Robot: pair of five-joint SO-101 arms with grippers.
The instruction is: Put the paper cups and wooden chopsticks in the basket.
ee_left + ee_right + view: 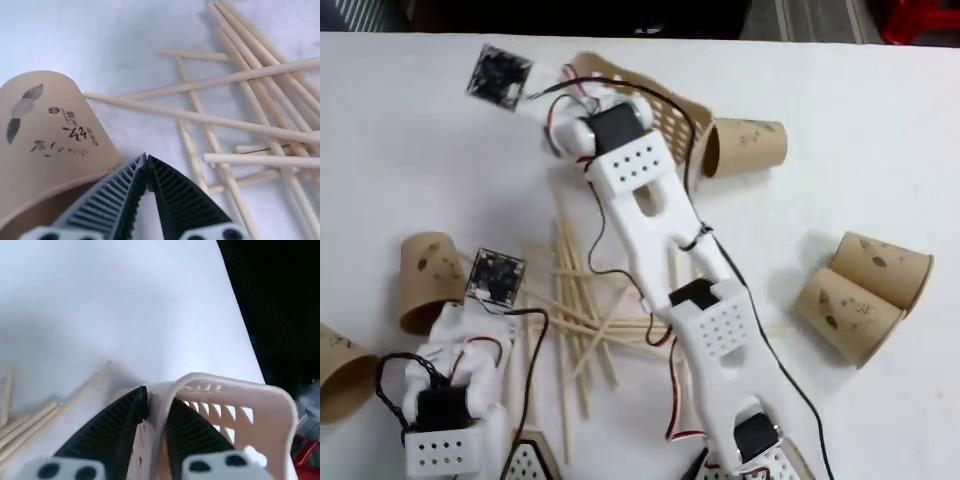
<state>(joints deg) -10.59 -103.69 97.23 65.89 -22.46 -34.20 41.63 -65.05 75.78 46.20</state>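
The basket (235, 390), judged light and stiff, is pinched at its wall by the right gripper (156, 401) near the far edge of the table (880, 120). 5 paper cups (745, 147), thin and easily crushed, lie around; the rim is advised. The left gripper (147, 161) is closed on nothing beside 1 cup (50, 130). Scattered chopsticks (240, 125), stiff but rolling, are best taken mid-length.

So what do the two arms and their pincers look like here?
Both arms have white shells with grids of small holes, black servo blocks, and loose red and black cables. The right arm and left arm each carry a black square camera board. The left pincer and right pincer are black and ribbed, on white bases.
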